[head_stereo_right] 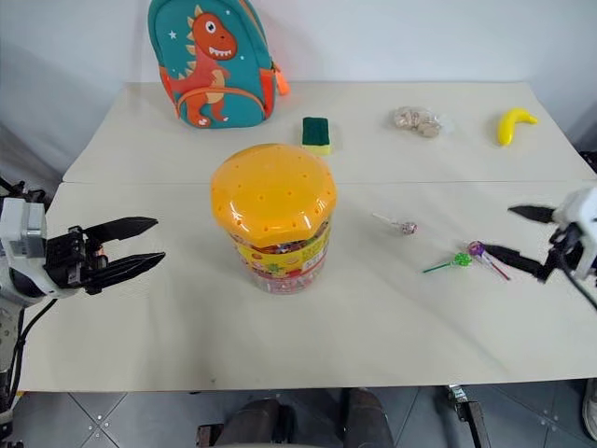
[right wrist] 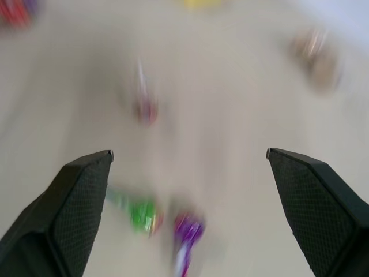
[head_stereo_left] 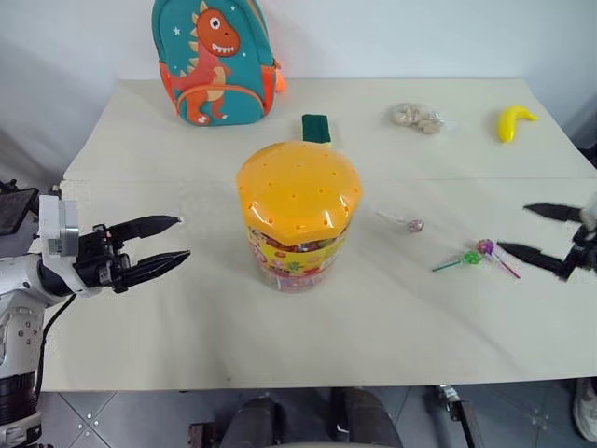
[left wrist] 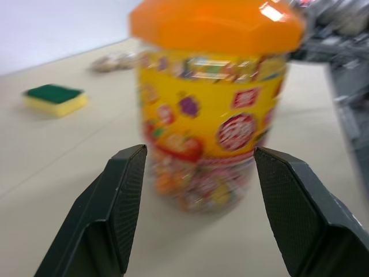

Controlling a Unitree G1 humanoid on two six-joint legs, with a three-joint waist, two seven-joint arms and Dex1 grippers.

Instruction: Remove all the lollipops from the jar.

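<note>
While spread wide, right end effector (head_stereo_right: 528, 237) flanks seemingly untouched lollipops (head_stereo_right: 472, 252)

Non-task items on the cream table (head_stereo_left: 187, 308), all along the far side: teal dinosaur backpack (head_stereo_left: 215, 61) standing upright at far left; green-and-yellow sponge (head_stereo_right: 316, 133) lying flat to its right; small clear bag of pale lumpy pieces (head_stereo_left: 417, 117) further right, contents hard to tell; yellow banana (head_stereo_left: 514, 121) near the far right corner. All 4 well apart. Grey tiled floor (head_stereo_left: 121, 420) below the near edge.
</note>
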